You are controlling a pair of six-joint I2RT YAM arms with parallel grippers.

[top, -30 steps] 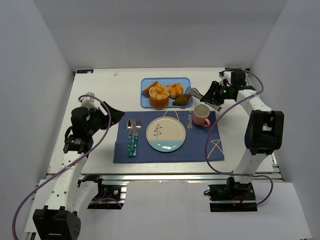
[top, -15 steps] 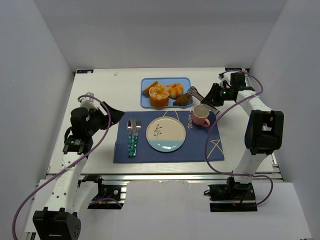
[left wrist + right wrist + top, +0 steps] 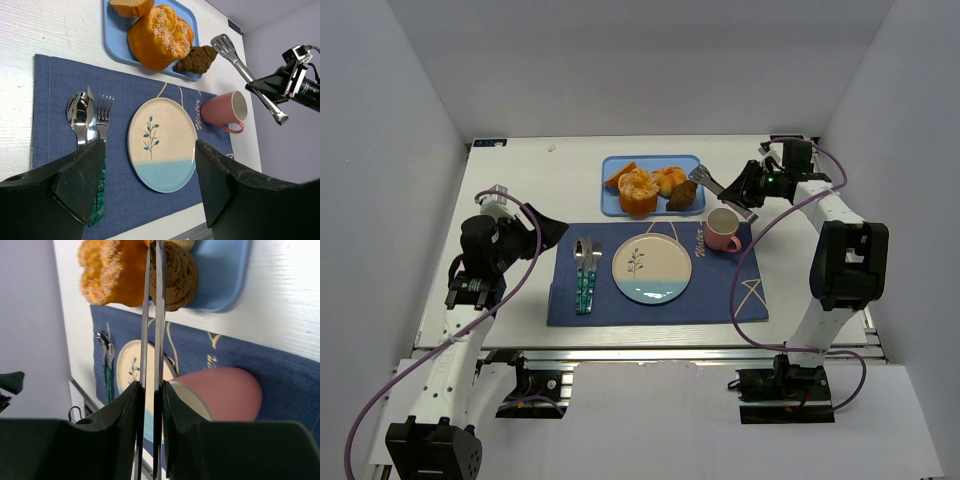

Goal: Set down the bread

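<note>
The bread (image 3: 684, 196), a dark ridged pastry, lies in a blue tray (image 3: 610, 165) beyond a cream-and-blue plate (image 3: 651, 267). It sits at the tray corner nearest the plate's far right, touching a sugared orange muffin (image 3: 638, 190). The right gripper (image 3: 151, 395) is clamped on metal tongs (image 3: 240, 67). The tongs' arms are squeezed almost together and nip the edge of the bread. The left gripper (image 3: 548, 230) hangs well left of the plate, fingers spread wide and empty. A pink cup (image 3: 723, 230) stands just right of the plate. It partly covers white script on the navy placemat (image 3: 720, 295) that appears to read "Water". Cutlery (image 3: 585, 265) lies left of the plate.
</note>
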